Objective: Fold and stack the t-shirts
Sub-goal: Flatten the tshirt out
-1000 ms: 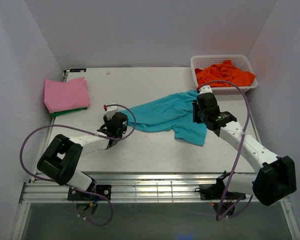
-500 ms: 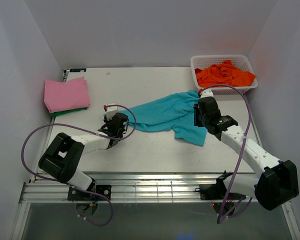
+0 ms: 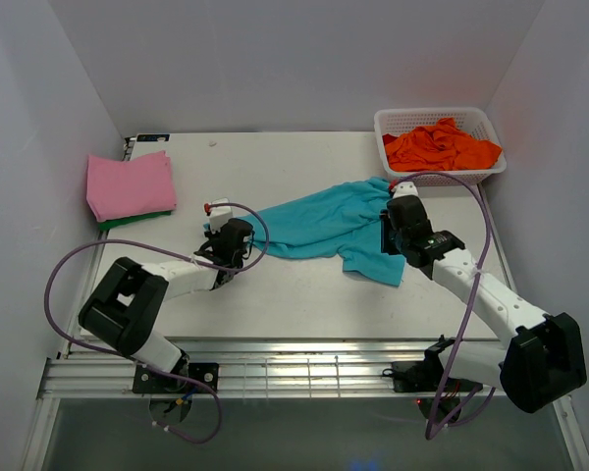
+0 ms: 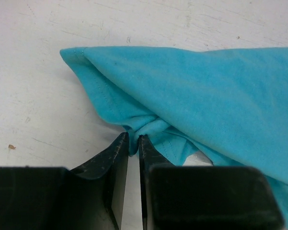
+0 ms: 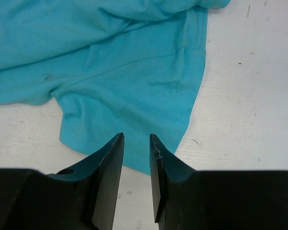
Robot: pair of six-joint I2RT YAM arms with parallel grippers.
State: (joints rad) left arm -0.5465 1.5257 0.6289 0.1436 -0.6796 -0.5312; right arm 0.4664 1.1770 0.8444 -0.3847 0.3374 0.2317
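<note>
1. The jaws of the left gripper [image 4: 133,143] are drawn almost together, with only a thin slit left between them, and a small bunched fold of the teal t-shirt [image 3: 319,224] is pinched at their tips
2. The pinched fold is found at the shirt's left end, where the hem is doubled over into a blunt point that lies flat on the table [image 3: 275,167]
3. The jaws of the right gripper [image 5: 137,143] are held a little apart; nothing is clamped between them, and flat teal cloth and bare table are seen through the gap
4. The right gripper is placed over the right part of the shirt, above a sleeve-like flap near its front edge; whether the tips touch the cloth cannot be told
5. The teal t-shirt is spread crumpled and unfolded across the middle of the table, stretched between the two grippers, with its far right corner brought close to the white basket [image 3: 385,123]
6. A folded pink t-shirt [image 3: 130,184] is laid at the far left corner of the table, on top of a green t-shirt [image 3: 128,220], of which only a narrow strip along the near edge is shown
7. An orange t-shirt [image 3: 440,145] is heaped loosely inside the white basket at the far right corner
8. Both arms are bent low over the table, and each is reached inward from its own side
</note>
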